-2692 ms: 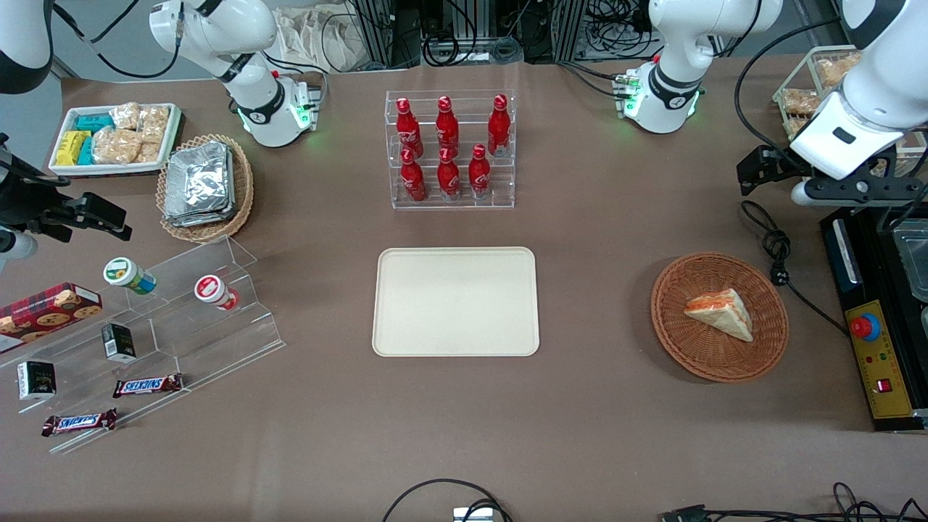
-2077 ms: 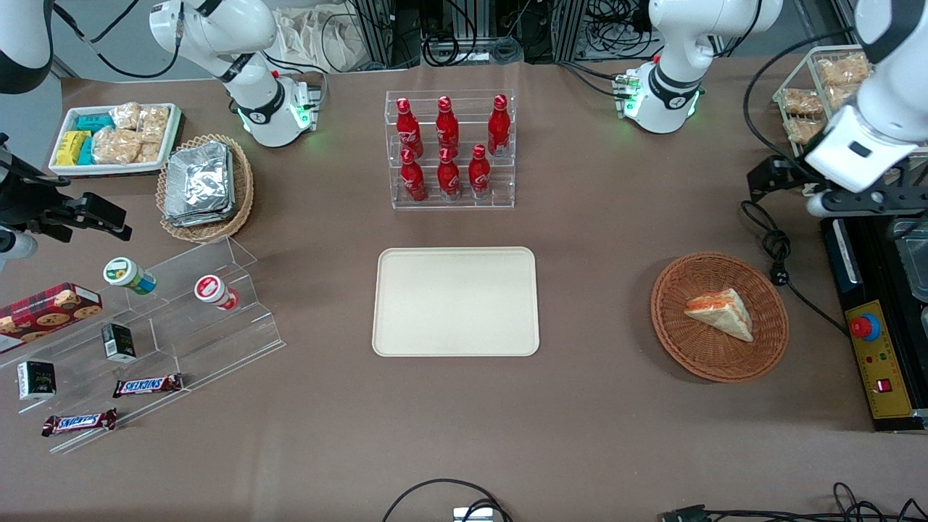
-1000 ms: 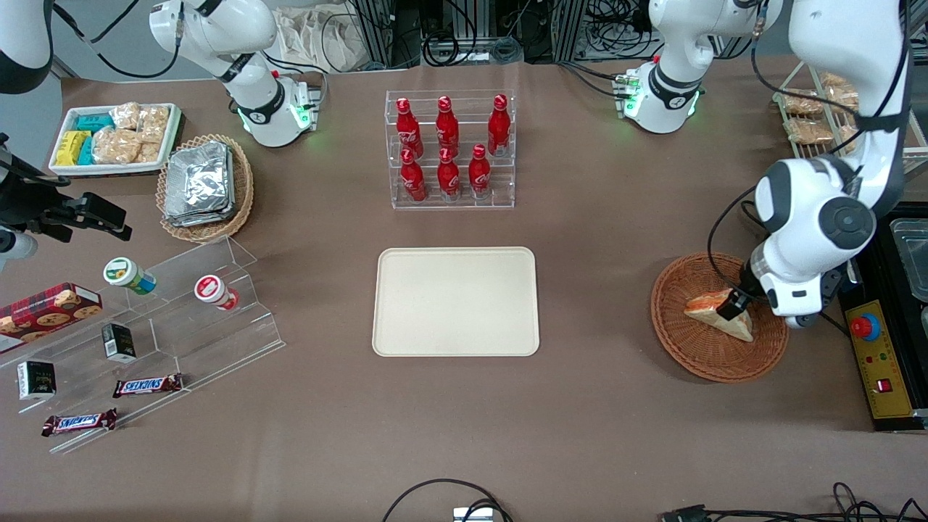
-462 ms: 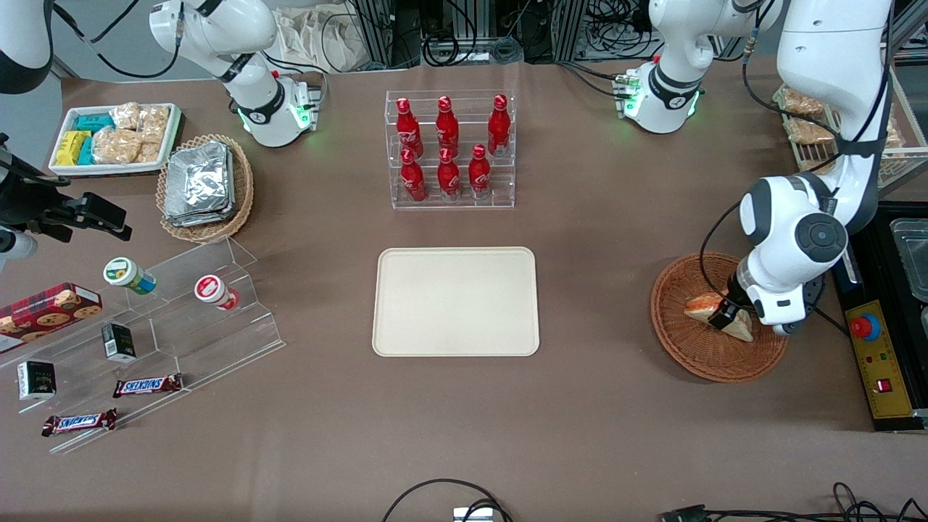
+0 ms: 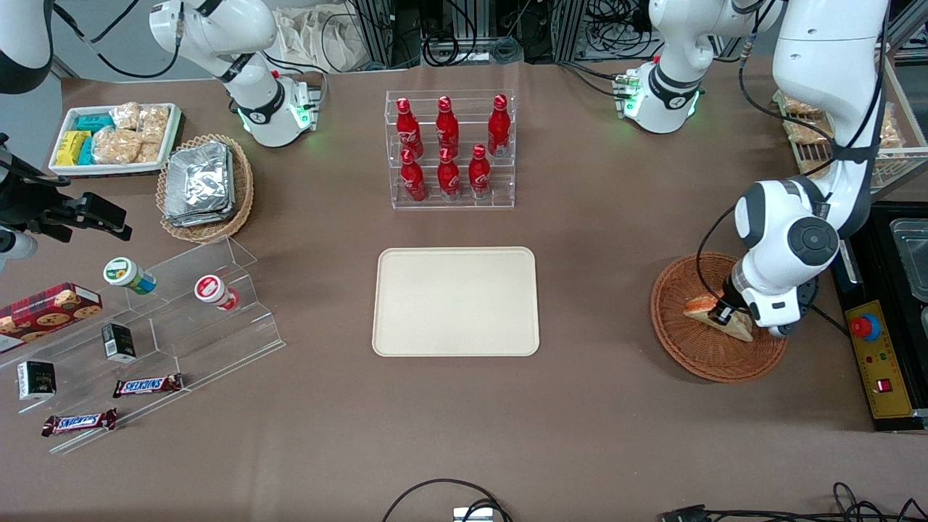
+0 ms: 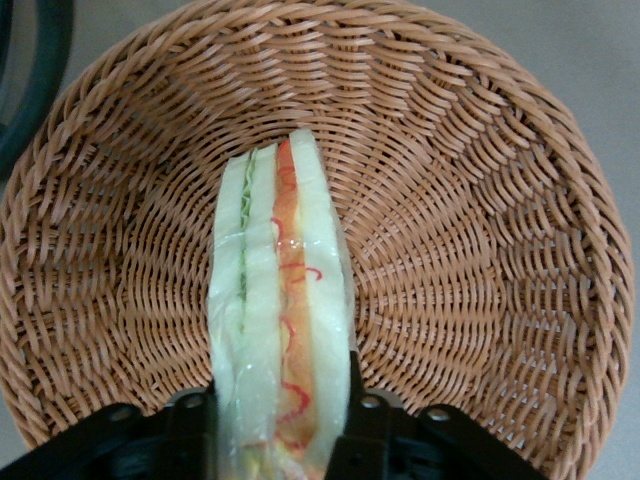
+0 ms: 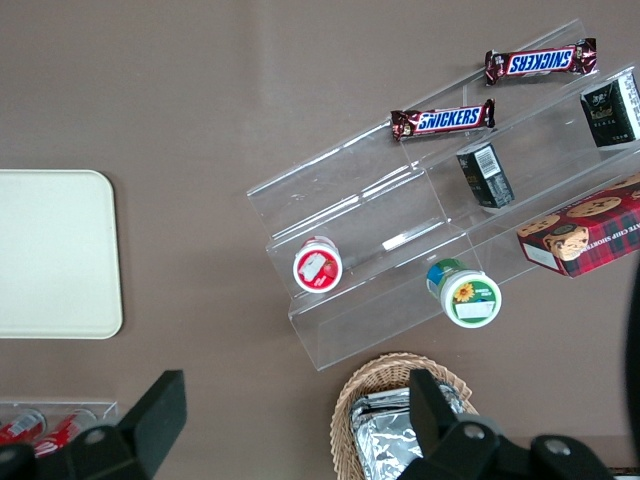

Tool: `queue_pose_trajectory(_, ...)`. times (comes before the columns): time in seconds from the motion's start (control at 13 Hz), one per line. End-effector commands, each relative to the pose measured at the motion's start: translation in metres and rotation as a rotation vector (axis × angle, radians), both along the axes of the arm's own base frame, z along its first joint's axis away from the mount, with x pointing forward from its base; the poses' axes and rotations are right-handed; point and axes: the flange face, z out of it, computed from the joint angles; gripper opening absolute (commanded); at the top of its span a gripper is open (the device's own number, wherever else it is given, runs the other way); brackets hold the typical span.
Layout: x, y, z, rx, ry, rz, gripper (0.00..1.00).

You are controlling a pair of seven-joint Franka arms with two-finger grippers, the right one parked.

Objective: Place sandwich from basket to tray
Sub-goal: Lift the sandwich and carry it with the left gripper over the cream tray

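Front view: landmark is the tray (image 5: 456, 301), lying bare at mid-table, clear to receive.
Snack risers: clear acrylic steps (image 5: 181, 319) toward the parked arm's end from the tray, holding cups and chocolate bars; not part of the job.
Bottle rack: red bottles (image 5: 448, 148) farther from the front camera than the tray, upright in two rows.
Basket: reddish-brown wicker basket (image 5: 714, 317) toward the working arm's end from the tray, well apart from it, with bare table between.
Sandwich: sandwich (image 5: 707, 313) lying in the basket, not yet lifted; filling edge turned up, judged to give flat bread faces for gripping.
Gripper: gripper (image 5: 723, 315) down inside the basket, straddling the sandwich near its wide end.
Arm pose: left arm folded over the basket, wrist pointing steeply down, elbow high and farther from the front camera than the tray.
Left wrist view: gripper (image 6: 281, 428) fingers (image 6: 190, 432) set one at each bread face of the sandwich (image 6: 278, 355), touching or nearly so; jaws parted by the wedge's thickness, firm clamp not confirmed.
Step judged: closing to grasp, lift and carry to the tray to come.
Risk judged: soft wrapped bread may squash or slip.
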Motion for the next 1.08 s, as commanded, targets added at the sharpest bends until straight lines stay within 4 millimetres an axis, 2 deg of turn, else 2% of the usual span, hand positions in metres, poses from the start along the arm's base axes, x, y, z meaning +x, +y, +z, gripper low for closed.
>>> queue_pose_trajectory(0.0, 0.001, -0.003, 0.023, 0.003, -0.01, 0.014, 0.0)
queue_pose_trajectory(0.15, -0.006, -0.007, 0.065, 0.021, 0.031, -0.022, 0.0)
queue_pose_trajectory(0.23, -0.011, -0.018, 0.088, 0.055, 0.048, -0.077, 0.0)
queue_pose_trajectory(0.46, -0.018, -0.097, 0.142, 0.13, 0.115, -0.254, 0.0)
queue_pose_trajectory(0.69, -0.017, -0.162, 0.197, 0.113, 0.134, -0.41, 0.0)
queue_pose_trajectory(0.85, -0.028, -0.208, 0.217, 0.046, 0.133, -0.498, 0.0)
queue_pose_trajectory(1.0, -0.041, -0.249, 0.22, -0.01, 0.13, -0.588, 0.0)
